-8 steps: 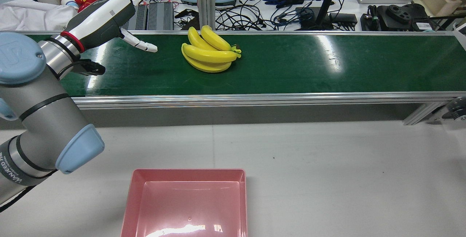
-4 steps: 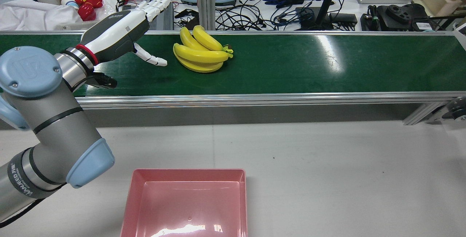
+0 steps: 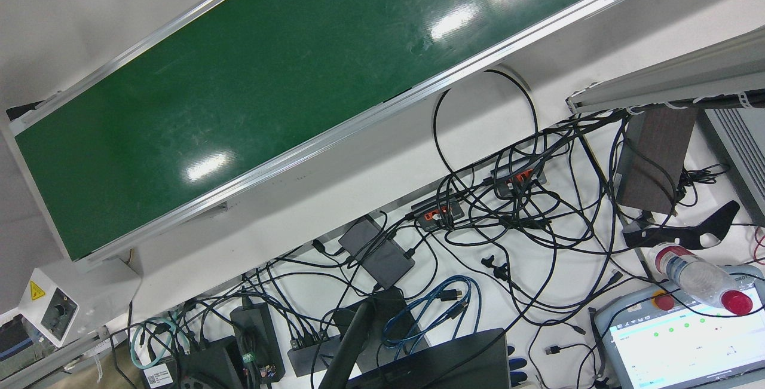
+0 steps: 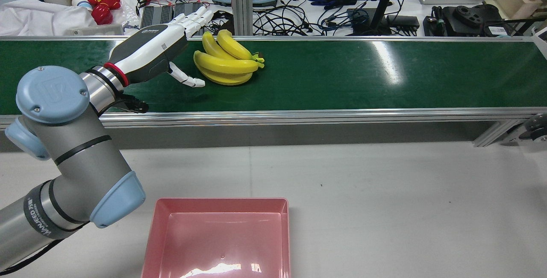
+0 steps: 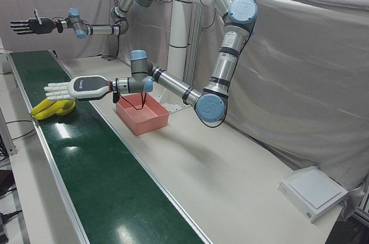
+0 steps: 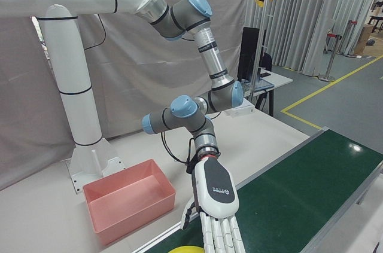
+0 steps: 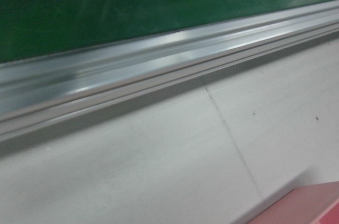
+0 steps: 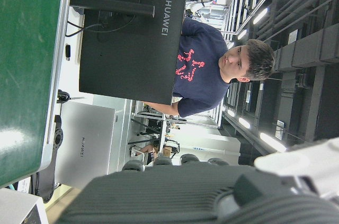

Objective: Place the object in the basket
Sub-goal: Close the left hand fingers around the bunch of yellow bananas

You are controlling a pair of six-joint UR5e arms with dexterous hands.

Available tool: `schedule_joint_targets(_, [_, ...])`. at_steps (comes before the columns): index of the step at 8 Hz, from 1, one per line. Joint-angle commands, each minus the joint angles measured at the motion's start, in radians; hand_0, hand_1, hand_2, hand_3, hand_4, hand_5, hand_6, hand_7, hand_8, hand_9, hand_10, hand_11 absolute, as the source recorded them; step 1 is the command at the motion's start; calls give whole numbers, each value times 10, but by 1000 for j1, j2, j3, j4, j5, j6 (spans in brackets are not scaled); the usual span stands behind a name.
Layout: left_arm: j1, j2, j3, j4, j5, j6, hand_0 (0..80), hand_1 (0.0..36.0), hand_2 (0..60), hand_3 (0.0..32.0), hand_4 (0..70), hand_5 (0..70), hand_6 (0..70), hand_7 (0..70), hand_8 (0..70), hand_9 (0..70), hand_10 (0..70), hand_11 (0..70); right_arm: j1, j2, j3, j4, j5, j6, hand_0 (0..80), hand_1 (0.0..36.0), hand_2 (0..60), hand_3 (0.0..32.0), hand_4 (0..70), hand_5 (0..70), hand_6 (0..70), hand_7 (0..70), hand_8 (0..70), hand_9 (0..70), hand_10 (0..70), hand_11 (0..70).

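Observation:
A bunch of yellow bananas (image 4: 226,62) lies on the green conveyor belt (image 4: 384,77), left of its middle in the rear view. My left hand (image 4: 166,47) is open just left of the bunch, fingers stretched past its far side, thumb near its front left end; contact cannot be told. In the left-front view the same hand (image 5: 72,87) hovers over the bananas (image 5: 53,109). The pink basket (image 4: 220,202) sits empty on the white table in front of the belt. My right hand (image 5: 27,26) is open, held high above the belt's far end.
An aluminium rail (image 4: 299,115) edges the belt on the near side. Behind the belt lie tangled cables (image 4: 282,17), tablets, a monitor stand (image 4: 380,9) and toys. A person shows behind a monitor in the right hand view.
The bananas have travelled left along the belt. My left hand has swung right and lower, closing the gap until it flanks the bunch. The basket has not moved.

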Motion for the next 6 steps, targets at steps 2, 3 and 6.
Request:
schedule_joint_targets(2, [1, -53, 121, -64, 0, 2, 550, 242, 167, 0, 37, 0, 0, 7, 29, 60, 14, 47, 0, 0, 0, 0, 0, 0, 0, 0, 0, 0, 0, 0, 0, 0, 0, 0, 0, 0])
schedule_joint_targets(3, [1, -53, 128, -69, 0, 2, 551, 242, 167, 0, 36, 0, 0, 6, 29, 59, 14, 47, 2, 0, 0, 0, 0, 0, 0, 0, 0, 0, 0, 0, 0, 0, 0, 0, 0, 0])
schedule_joint_targets(6, [1, -61, 167, -96, 2, 2, 548, 242, 174, 0, 43, 0, 0, 8, 27, 57, 16, 49, 0, 0, 0, 0, 0, 0, 0, 0, 0, 0, 0, 0, 0, 0, 0, 0, 0, 0])
